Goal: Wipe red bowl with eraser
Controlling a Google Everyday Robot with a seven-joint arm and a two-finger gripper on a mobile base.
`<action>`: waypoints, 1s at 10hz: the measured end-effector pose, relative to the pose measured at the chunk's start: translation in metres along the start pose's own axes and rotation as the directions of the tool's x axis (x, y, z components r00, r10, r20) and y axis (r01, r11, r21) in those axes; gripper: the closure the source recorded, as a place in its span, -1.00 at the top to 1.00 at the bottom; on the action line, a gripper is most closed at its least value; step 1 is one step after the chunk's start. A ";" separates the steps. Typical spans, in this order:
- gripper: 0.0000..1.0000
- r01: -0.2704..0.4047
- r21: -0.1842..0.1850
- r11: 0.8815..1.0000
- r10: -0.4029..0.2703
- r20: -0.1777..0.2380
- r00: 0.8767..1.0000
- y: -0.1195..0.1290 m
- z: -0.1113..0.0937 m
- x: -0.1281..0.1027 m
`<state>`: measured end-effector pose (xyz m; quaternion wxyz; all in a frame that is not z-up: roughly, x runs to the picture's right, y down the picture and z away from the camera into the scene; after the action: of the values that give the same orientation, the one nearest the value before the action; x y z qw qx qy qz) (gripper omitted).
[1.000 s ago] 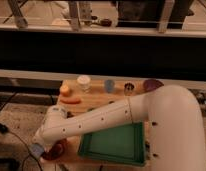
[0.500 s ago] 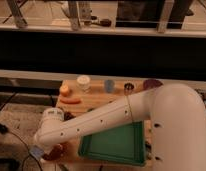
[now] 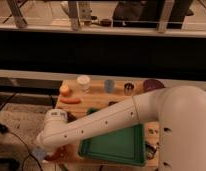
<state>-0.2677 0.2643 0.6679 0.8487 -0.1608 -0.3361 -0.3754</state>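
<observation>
My gripper is at the table's front left corner, at the end of the white arm that reaches in from the right. A small pale-blue block, the eraser, shows at its tip and the gripper looks shut on it. Just right of it a sliver of the red bowl shows under the wrist. Most of the bowl is hidden by the arm. The eraser sits at the bowl's left edge; I cannot tell whether it touches.
A green tray lies at the front, partly under the arm. Along the back of the wooden table stand an orange fruit, a white cup, a light-blue cup, a metal can and a purple bowl. An orange carrot-like piece lies left.
The gripper with the eraser has shifted slightly by the red bowl. Nothing else has moved.
</observation>
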 end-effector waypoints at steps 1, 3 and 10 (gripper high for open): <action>-0.91 -0.006 -0.001 1.000 0.006 -0.003 1.000 0.002 -0.002 0.001; -0.91 -0.028 -0.007 1.000 0.028 -0.013 1.000 0.009 -0.007 0.003; -0.91 -0.057 -0.024 0.998 0.056 -0.046 0.997 0.018 -0.005 0.022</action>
<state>-0.2411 0.2621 0.6795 0.8642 -0.1725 -0.3073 -0.3591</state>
